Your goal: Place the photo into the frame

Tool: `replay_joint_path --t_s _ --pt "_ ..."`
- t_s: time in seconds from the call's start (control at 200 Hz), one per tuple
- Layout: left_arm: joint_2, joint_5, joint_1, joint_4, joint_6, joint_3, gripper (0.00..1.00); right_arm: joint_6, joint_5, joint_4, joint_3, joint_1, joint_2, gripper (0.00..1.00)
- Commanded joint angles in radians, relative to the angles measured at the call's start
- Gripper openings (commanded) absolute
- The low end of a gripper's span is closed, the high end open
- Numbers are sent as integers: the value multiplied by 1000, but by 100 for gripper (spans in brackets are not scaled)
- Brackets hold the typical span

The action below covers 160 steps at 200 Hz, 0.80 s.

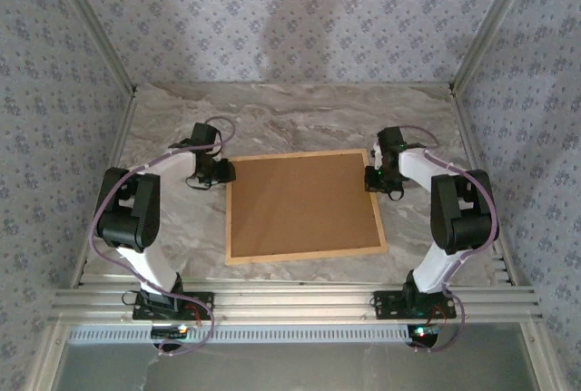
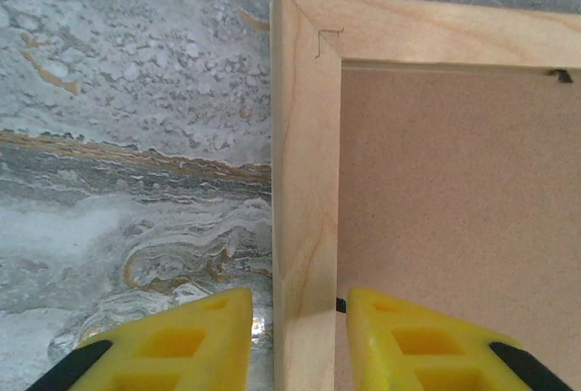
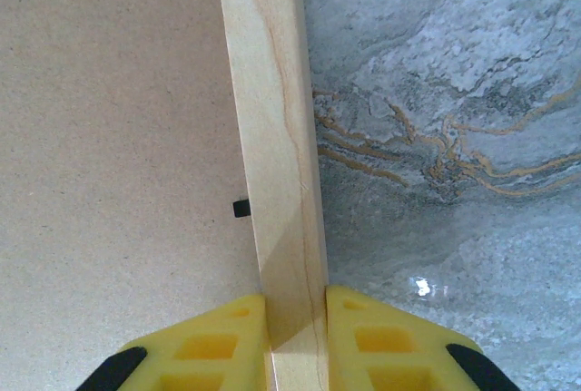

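Observation:
The frame (image 1: 304, 251) lies back up on the marble table, its brown backing board (image 1: 300, 200) showing inside the light wood rails. The photo is out of view. My left gripper (image 1: 225, 171) sits at the frame's far left corner. In the left wrist view its yellow fingers (image 2: 209, 337) straddle the left rail (image 2: 304, 137), open, with a gap on each side. My right gripper (image 1: 374, 179) is at the frame's right edge. Its jaws (image 3: 295, 296) are shut on the right rail (image 3: 272, 119), both fingers pressed against the wood.
Small black retaining tabs (image 3: 241, 207) hold the board (image 2: 454, 210) at the rails' inner edges. Bare marble table (image 1: 290, 119) stretches behind the frame. Aluminium bars (image 1: 290, 305) run along the near edge, and patterned walls close in on both sides.

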Motion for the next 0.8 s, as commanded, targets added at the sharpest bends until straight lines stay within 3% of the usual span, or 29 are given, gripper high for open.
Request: replay_joint_path --t_s 0.0,0.795 --pt "12 16 4 -29 20 9 33 -1 -34 -6 -14 7 22 20" --pt "77 -18 -25 -30 29 -49 33 -1 -34 3 -6 9 33 20"
